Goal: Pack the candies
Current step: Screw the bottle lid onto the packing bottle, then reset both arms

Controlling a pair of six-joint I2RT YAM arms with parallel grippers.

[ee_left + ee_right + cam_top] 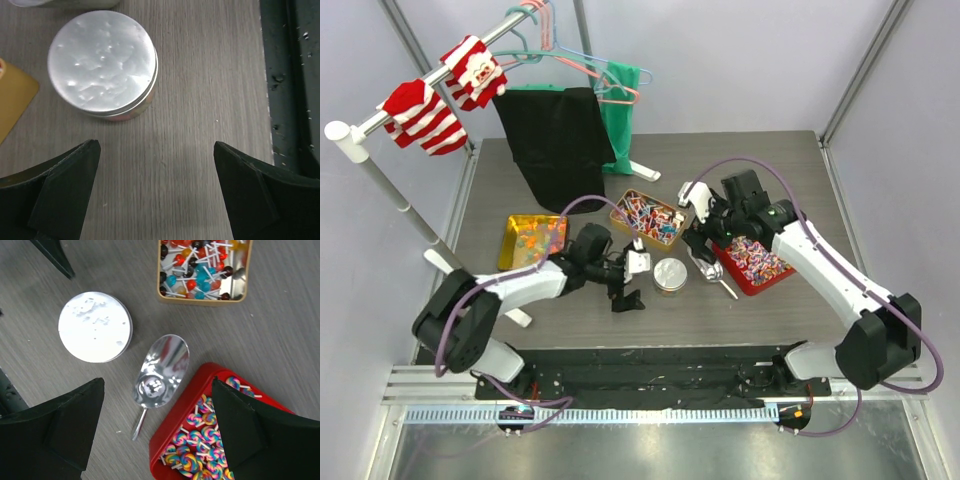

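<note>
Left side of the desk [780, 180]: loose candies [535, 240] sit in your gold tray [505, 247]. Your left tool [156, 150] hangs with jaws wide apart, empty, just short of the lidded jar [102, 60]. Your right tool [157, 384] is spread too, gripping nothing, over the scoop [162, 367] lying flat. Lollipops [200, 270] fill the tin [200, 300] and the red tray [180, 412]. My read: one jar closed, plenty left to pack. No writing is readable.

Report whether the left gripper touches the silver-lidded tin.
Apart: the left wrist view shows bare table between the silver-lidded tin and the open left gripper.
</note>
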